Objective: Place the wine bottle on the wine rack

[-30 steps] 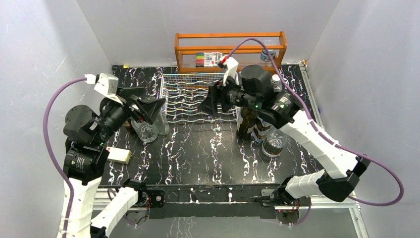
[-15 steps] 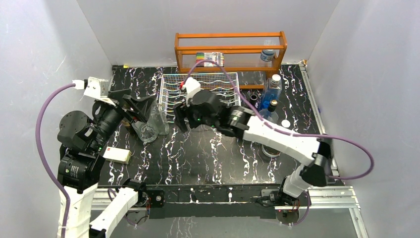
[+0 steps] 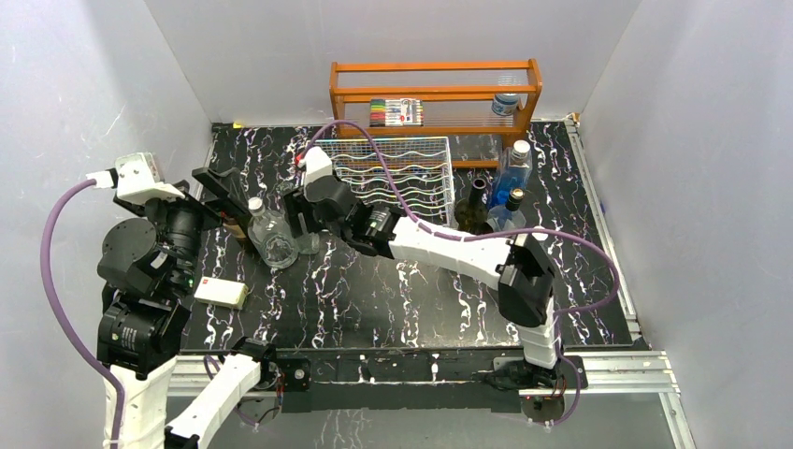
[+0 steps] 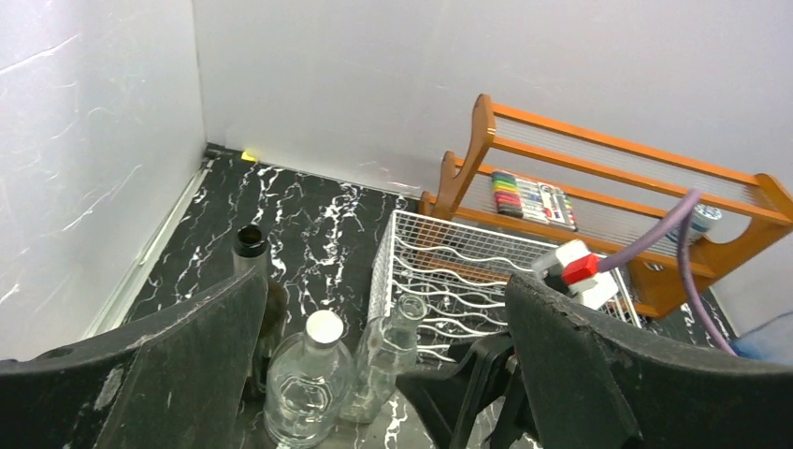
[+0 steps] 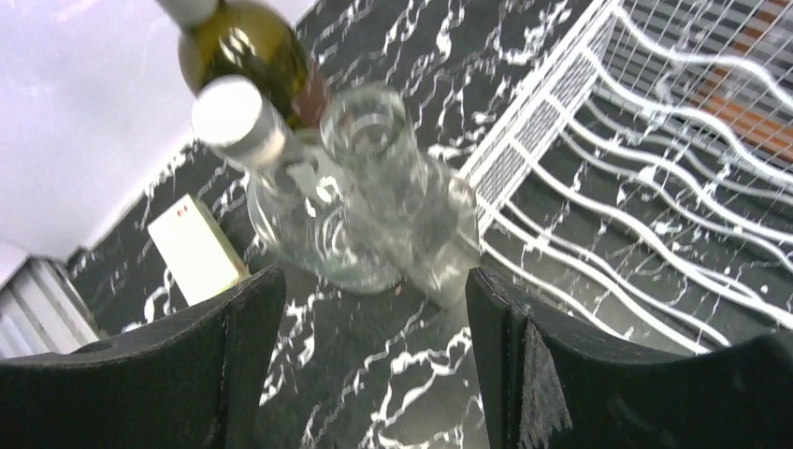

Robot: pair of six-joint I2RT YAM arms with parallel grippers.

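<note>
The right end effector [image 5: 374, 374] hangs with its jaws apart and nothing between them. It is well above the worktop [image 3: 374, 290], which is black with white marbling, and faces a cluster of three bottles. The left end effector [image 4: 388, 360] is also spread wide and empty, looking out over the same cluster from the other side.

The dark green glass wine bottle [image 5: 248, 56] stands upright on the worktop at the far-left edge of that cluster, off the rack. Just beside it is a squat clear glass bottle with a white cap [image 5: 299, 215]. Next comes a taller clear glass bottle with an open neck [image 5: 402, 196] — the one nearest the rack.

The white wire-grid wine rack [image 3: 402, 168] with wavy rows sits just right of the cluster, and no bottle is visible in its cradles. Behind it stands an orange wooden shelf [image 3: 435, 89] holding a pack of coloured markers [image 3: 395, 112]. Right of the rack are another dark bottle [image 3: 475, 208] and a blue plastic bottle [image 3: 512, 173]. A small white box [image 3: 221, 293] lies near the left arm.
</note>
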